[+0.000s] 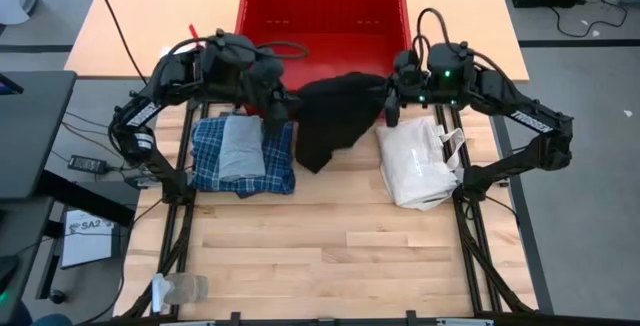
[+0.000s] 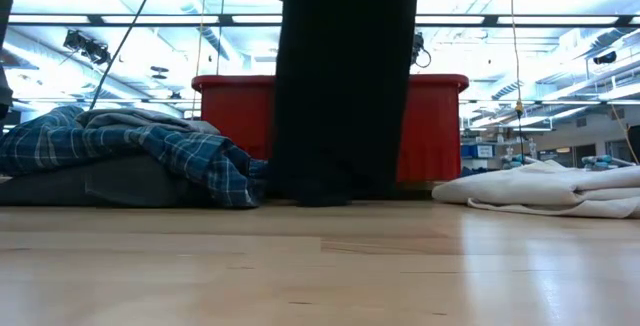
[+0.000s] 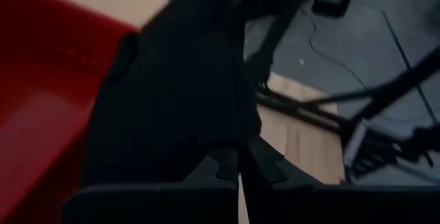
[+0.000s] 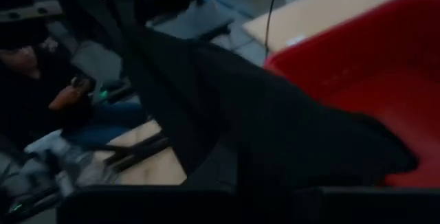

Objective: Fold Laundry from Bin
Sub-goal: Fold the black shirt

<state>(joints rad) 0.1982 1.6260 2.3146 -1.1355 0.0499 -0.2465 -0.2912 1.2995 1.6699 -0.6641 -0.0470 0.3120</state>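
Black garment (image 1: 330, 116) hangs between both grippers, left (image 1: 277, 116) and right (image 1: 393, 106) each clamped on an upper corner, before the red bin (image 1: 320, 6). Spread corners evenly, lower flat onto table (image 1: 330, 256).

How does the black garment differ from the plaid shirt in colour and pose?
The black garment is plain and dark; the plaid shirt is blue-and-white checked. The black garment hangs held up between the left hand and right hand, reaching the table; the plaid shirt lies folded there. Both are soft laundry.

overhead, table-level, two wrist views
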